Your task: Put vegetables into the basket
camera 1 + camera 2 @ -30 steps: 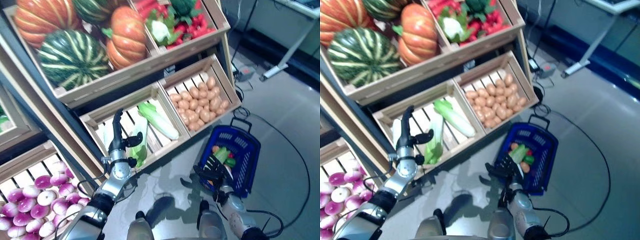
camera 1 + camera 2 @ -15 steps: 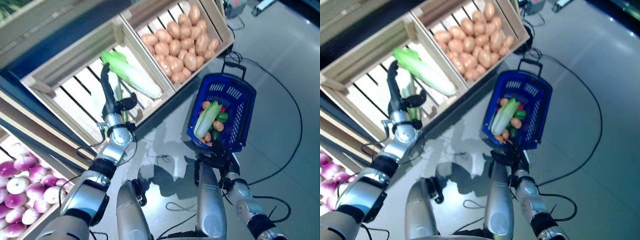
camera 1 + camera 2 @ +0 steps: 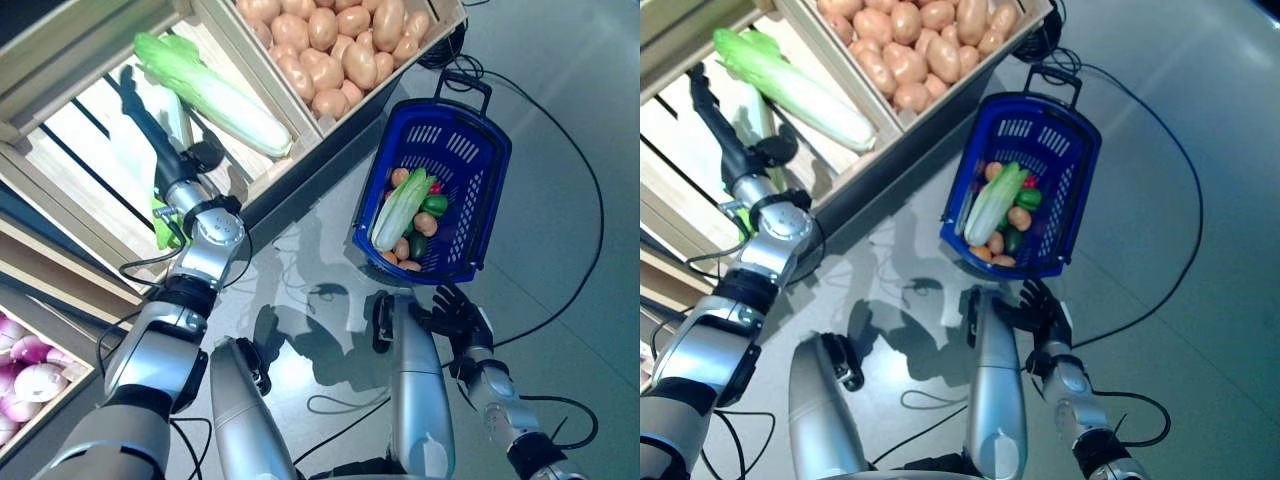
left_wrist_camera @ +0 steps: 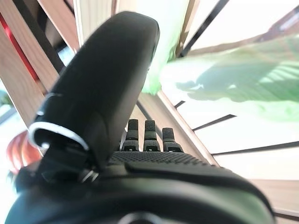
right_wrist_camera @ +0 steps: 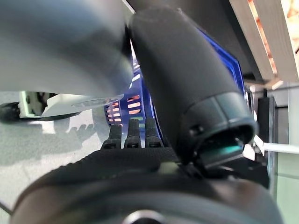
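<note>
The blue basket [image 3: 437,135] stands on the floor below the stand. In it lie a long pale green cabbage [image 3: 398,210], a green pepper [image 3: 433,206] and small brown potatoes [image 3: 408,248]. My left hand [image 3: 178,170] reaches into a slatted wooden crate [image 3: 60,150], open with its fingers straight, and lies along a pale leafy vegetable [image 3: 132,150]; the left wrist view shows that leaf [image 4: 224,79] past the fingers [image 4: 145,135]. A second long cabbage [image 3: 215,95] lies beside the hand. My right hand [image 3: 455,315] is open, a little short of the basket's near rim.
A crate of potatoes [image 3: 340,50] stands next to the basket, its corner close to the basket's handle [image 3: 465,85]. A black cable [image 3: 585,160] curves on the grey floor to the right of the basket. A lower crate [image 3: 30,360] juts out at the left.
The camera has tipped down, so the whole picture has shifted. My left hand stays stretched into the crate. My right hand has drawn back from the basket's rim.
</note>
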{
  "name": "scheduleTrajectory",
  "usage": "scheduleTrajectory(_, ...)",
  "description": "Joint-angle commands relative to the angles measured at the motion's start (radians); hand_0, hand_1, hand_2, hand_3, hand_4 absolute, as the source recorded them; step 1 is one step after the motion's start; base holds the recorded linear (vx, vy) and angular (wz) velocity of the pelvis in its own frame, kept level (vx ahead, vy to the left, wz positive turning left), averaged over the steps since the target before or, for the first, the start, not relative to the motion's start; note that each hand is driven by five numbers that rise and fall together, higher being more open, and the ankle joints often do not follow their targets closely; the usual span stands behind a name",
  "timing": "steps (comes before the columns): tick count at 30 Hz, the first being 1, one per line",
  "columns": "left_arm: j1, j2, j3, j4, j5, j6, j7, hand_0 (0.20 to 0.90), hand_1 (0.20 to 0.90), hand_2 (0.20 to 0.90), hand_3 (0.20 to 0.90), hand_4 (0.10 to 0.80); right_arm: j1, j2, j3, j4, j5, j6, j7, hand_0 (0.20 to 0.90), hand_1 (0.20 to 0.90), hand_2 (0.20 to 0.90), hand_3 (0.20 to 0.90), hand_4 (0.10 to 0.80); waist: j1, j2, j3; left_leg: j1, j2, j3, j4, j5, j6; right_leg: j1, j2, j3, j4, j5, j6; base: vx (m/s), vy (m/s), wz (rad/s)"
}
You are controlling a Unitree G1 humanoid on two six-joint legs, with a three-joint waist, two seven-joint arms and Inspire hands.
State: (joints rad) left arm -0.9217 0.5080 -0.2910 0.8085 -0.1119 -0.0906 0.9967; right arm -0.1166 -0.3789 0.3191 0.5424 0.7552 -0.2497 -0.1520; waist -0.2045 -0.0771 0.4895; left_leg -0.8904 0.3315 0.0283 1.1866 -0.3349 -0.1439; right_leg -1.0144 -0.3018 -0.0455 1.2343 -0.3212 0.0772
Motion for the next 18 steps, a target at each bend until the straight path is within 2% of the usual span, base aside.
scheduleTrajectory(1, -0.113, 0.105, 0.004, 0.02, 0.031, -0.031, 0.066, 0.9, 0.9, 0.9, 0.9, 0.8, 0.035, 0.005, -0.029, -0.048, 0.023, -0.1, -0.023, 0.9, 0.9, 0.9, 0.9, 0.8, -0.015, -0.002, -0.065, -0.02, 0.012, 0.045, 0.092, -0.126, 0.041, 0.076, -0.027, 0.004, -0.034, -0.038, 0.043, 0.005, -0.015, 0.05)
scheduleTrajectory(10, -0.168, 0.175, -0.009, 0.1, 0.019, 0.051, 0.123, 0.9, 0.9, 0.9, 0.9, 0.8, 0.051, -0.007, -0.054, -0.055, 0.053, -0.085, -0.029, 0.9, 0.9, 0.9, 0.9, 0.8, -0.027, -0.006, -0.061, -0.103, 0.022, 0.024, 0.163, -0.142, 0.038, -0.007, -0.026, 0.023, 0.04, -0.049, 0.043, 0.006, -0.003, 0.02)
scheduleTrajectory(18, -0.18, 0.208, -0.043, 0.173, 0.013, 0.175, 0.043, 0.9, 0.9, 0.9, 0.9, 0.8, 0.06, -0.006, -0.071, -0.059, 0.052, -0.092, -0.037, 0.9, 0.9, 0.9, 0.9, 0.8, -0.028, -0.007, -0.053, -0.171, 0.025, 0.008, 0.205, -0.147, 0.04, -0.082, -0.028, 0.035, 0.084, -0.044, 0.046, 0.004, 0.004, 0.03)
